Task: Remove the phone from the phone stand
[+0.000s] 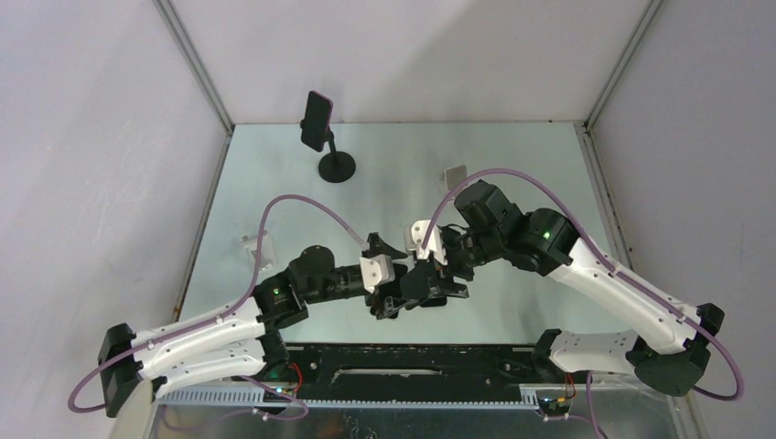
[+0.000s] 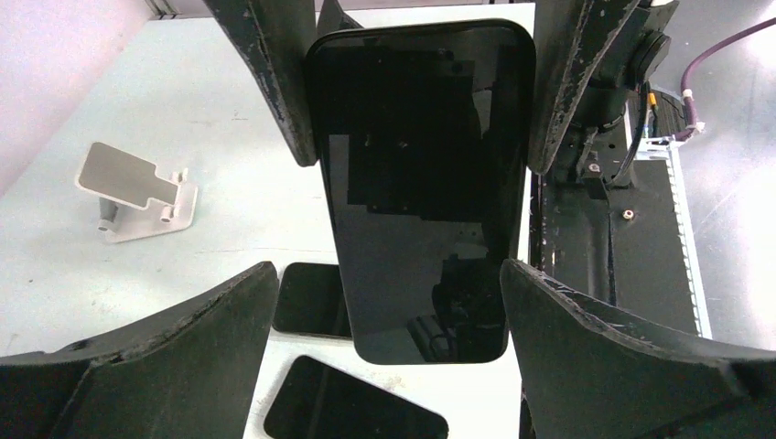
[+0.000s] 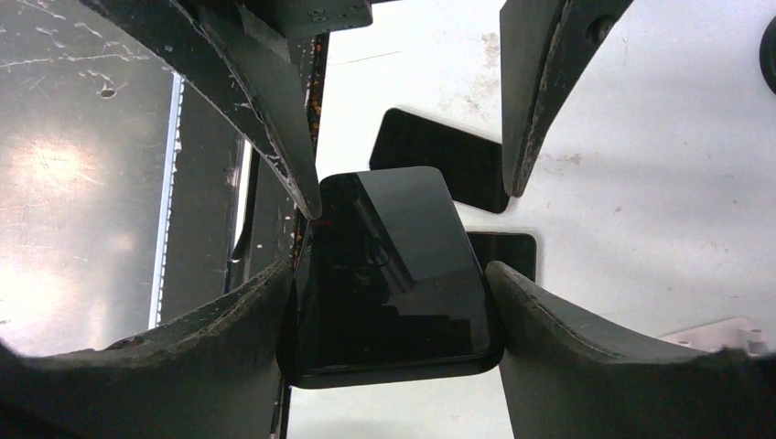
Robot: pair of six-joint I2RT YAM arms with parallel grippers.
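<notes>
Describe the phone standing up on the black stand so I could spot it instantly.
Look to the table's far left corner, where a black stand with a round base rises. The phone on top is raised, with a pinkish edge; flat phones lie mid-table and a held phone sits in the right gripper.

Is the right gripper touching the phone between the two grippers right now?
Touching. In the right wrist view the right gripper has both fingers pressed against the long edges of the phone, no gap either side.

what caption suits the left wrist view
Right gripper holds a phone inside the open left gripper, two more phones on the table
</notes>
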